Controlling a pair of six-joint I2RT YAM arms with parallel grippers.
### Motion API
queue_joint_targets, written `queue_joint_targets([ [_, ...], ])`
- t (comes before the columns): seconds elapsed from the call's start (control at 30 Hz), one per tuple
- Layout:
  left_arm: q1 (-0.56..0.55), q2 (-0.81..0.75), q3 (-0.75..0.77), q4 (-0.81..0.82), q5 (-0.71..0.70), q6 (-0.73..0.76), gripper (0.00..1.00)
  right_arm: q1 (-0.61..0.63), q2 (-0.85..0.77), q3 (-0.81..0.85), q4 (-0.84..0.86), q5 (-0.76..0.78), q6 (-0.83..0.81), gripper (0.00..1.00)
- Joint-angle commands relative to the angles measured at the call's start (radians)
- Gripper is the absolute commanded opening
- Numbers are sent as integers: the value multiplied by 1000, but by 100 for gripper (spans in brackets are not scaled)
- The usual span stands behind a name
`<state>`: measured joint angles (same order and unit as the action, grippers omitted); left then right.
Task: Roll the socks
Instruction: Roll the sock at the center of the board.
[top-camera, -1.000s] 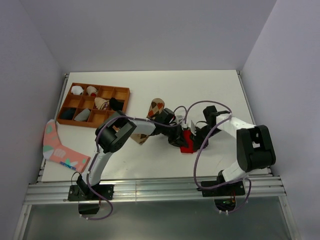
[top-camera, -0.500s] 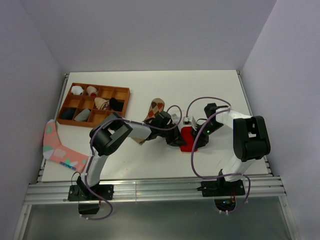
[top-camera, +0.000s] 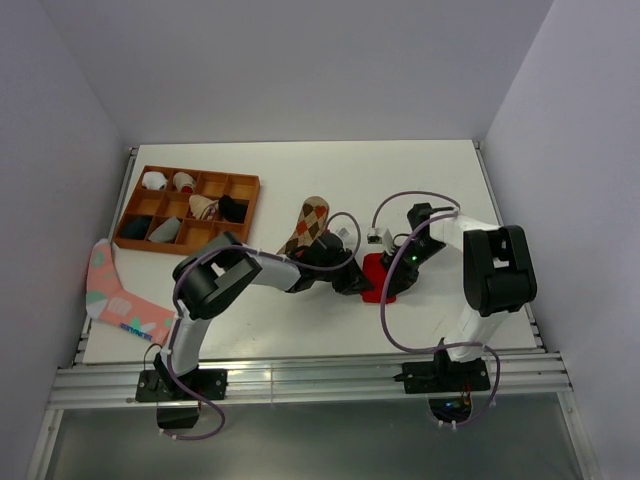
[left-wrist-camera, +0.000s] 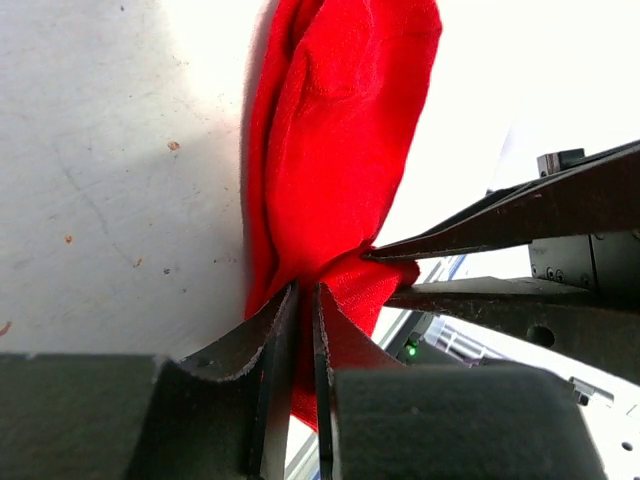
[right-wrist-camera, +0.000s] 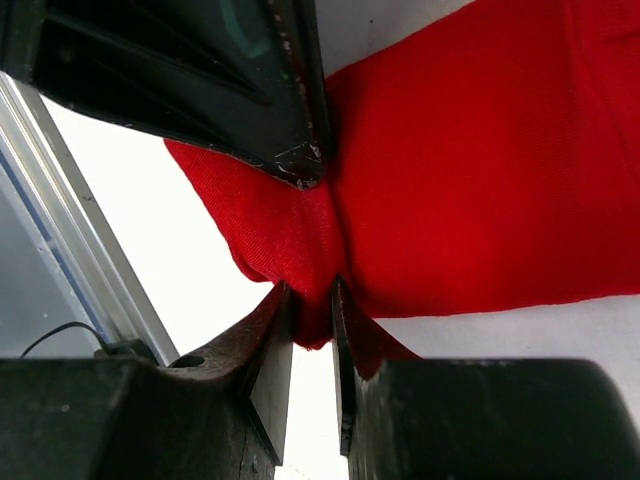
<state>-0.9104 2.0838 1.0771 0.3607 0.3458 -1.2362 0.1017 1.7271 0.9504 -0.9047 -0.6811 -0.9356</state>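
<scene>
L hand (left-wrist-camera: 305, 295) is pinching the red sock (left-wrist-camera: 340, 120), jaws nearly closed. R hand (right-wrist-camera: 312, 290) is pinching same sock from opposite side, on the bench (top-camera: 400, 180).

Left arm (top-camera: 262, 268), black and white, stretched low to the right; left gripper (left-wrist-camera: 305, 292), black fingers nearly together, pinching the bright red fabric sock (left-wrist-camera: 340, 120). Right arm (top-camera: 497, 272), elbow raised, reaching left; right gripper (right-wrist-camera: 312, 292), same narrow pinch, fingertips close opposite the left's.
</scene>
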Motion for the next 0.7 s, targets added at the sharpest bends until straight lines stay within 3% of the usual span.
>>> queue_joint_targets([
  [0.0, -2, 12, -69, -86, -125, 11, 17, -28, 48, 13, 110, 285, -14, 13],
  [0.37, -22, 35, -132, 26, -157, -40, 20, -25, 6, 30, 102, 279, -20, 9],
  [0.67, -15, -74, -152, 57, -280, 79, 32, -14, 0, -12, 151, 321, -32, 8],
])
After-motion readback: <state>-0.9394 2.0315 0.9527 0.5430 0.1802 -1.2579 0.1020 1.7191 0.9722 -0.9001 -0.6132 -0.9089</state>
